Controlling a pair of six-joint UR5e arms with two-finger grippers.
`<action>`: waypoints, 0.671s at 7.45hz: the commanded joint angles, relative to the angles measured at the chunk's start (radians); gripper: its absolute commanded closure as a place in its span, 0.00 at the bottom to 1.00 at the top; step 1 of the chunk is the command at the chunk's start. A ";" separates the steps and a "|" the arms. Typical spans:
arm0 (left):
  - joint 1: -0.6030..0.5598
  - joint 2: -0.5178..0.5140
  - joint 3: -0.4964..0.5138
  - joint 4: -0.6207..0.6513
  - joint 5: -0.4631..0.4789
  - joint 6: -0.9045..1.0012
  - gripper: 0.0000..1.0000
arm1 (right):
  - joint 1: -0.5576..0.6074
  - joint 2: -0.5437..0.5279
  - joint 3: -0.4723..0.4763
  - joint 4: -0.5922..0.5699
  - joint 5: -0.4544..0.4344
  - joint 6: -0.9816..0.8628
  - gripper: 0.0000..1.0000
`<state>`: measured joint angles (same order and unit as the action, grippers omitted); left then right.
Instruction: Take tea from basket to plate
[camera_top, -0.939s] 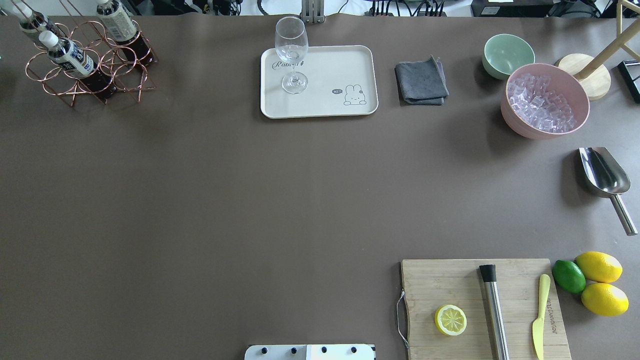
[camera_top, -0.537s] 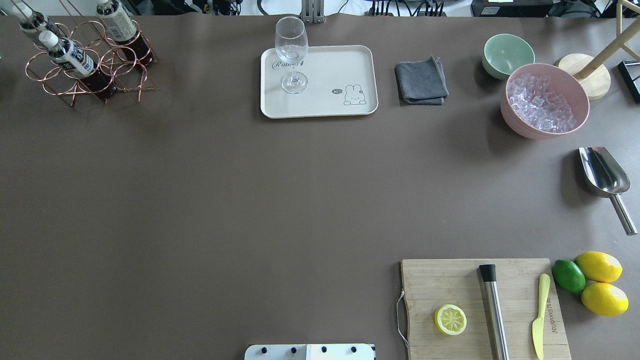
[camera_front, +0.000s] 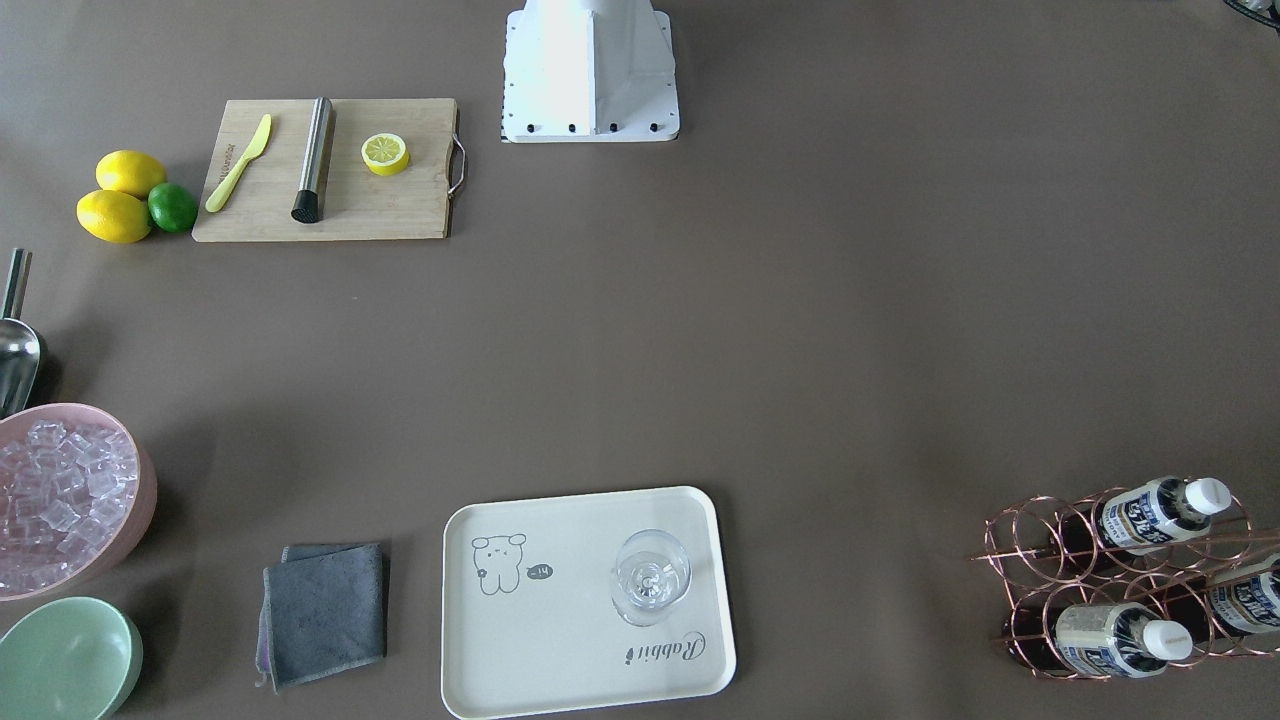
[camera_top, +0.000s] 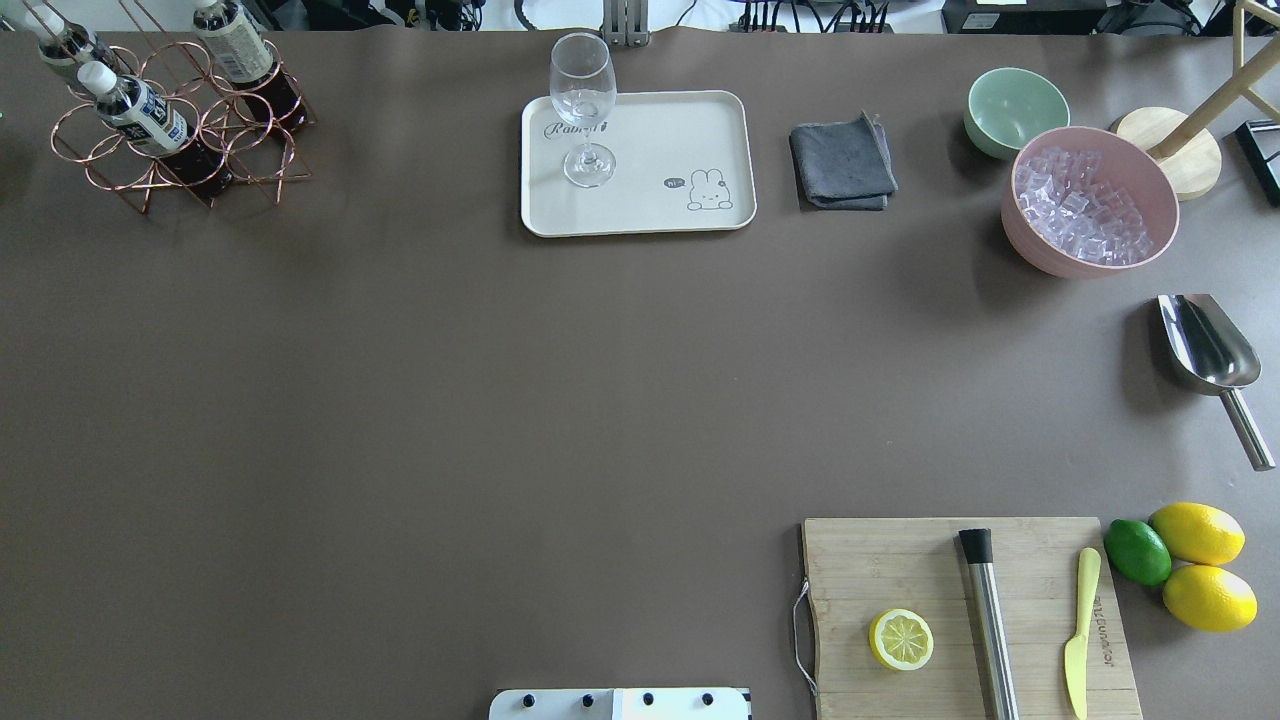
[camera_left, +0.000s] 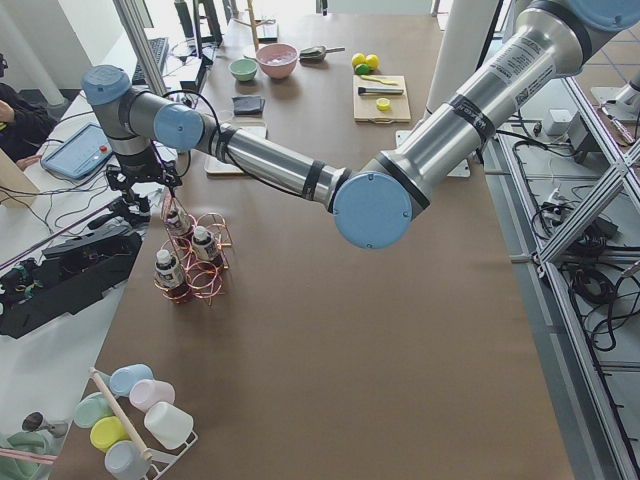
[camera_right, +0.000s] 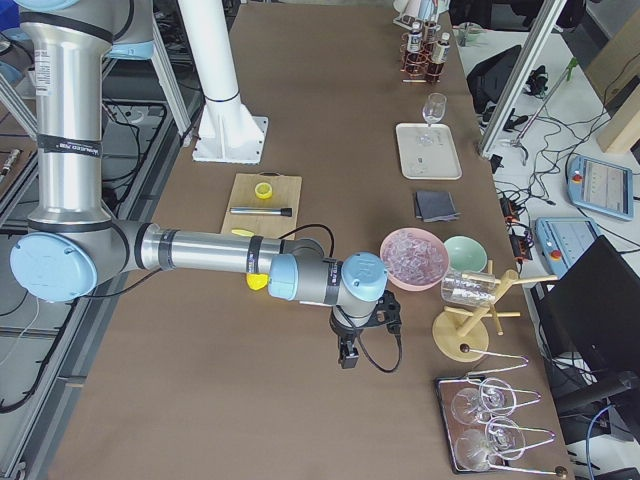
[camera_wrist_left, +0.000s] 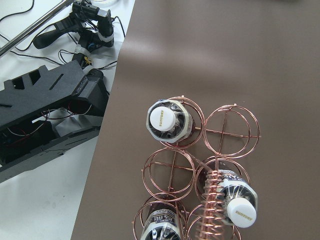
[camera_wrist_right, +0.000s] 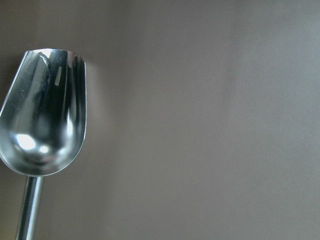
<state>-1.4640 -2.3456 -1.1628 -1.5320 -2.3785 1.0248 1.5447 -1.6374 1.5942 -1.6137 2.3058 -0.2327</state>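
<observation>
**Q:** Layout, big stuff first?

**A:** Brown counter (camera_top: 400, 400). The cream plate (camera_top: 700, 130) is well away from my left pincer (camera_left: 171, 206), along the same counter edge toward my right arm's side. A wine glass (camera_top: 583, 110) stands on the plate's end nearer that pincer. The copper wire basket (camera_wrist_left: 172, 172) is right beneath the pincer.

**Q:** And the tea?

**A:** The tea (camera_wrist_left: 170, 123) is in the basket, slanted in a ring, just below my left pincer. Its white cap (camera_wrist_left: 164, 118) faces my wrist camera head-on. A second bottle (camera_wrist_left: 242, 209) and a third bottle (camera_wrist_left: 157, 222) sit just beside it, in other rings.

**Q:** Pincer state?

**A:** Cannot tell for the left one. No fingers show in the wrist view, and it is only seen small from the side. My right pincer (camera_right: 347, 357) is over by the metal scoop (camera_wrist_right: 42, 115), far from the tea, and I cannot tell its state either.

**Q:** How will it handle?

**A:** My guess is light but not weightless, since it looks full of liquid. The thin plastic wall will likely dent if squeezed hard, and the printed label looks slick. The cap and neck are the stiff part and are clear of wire.

**Q:** So grab where?

**A:** At the neck or cap, with moderate squeeze. I'd draw it out along the bottle's own slant so the rings don't snag it. Then I'd set it on the bare end of the plate, away from the fragile glass.
</observation>
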 joint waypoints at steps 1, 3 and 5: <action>0.028 0.006 0.011 -0.002 0.001 0.020 0.02 | -0.002 0.001 -0.002 0.000 0.000 0.001 0.00; 0.039 0.020 0.005 0.000 0.001 0.021 0.05 | 0.000 -0.001 0.000 0.000 0.000 -0.002 0.00; 0.044 0.038 -0.007 -0.002 -0.002 0.023 0.43 | 0.000 -0.002 0.001 0.000 0.001 -0.005 0.00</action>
<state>-1.4262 -2.3221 -1.1586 -1.5342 -2.3785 1.0466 1.5445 -1.6398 1.5938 -1.6138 2.3063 -0.2354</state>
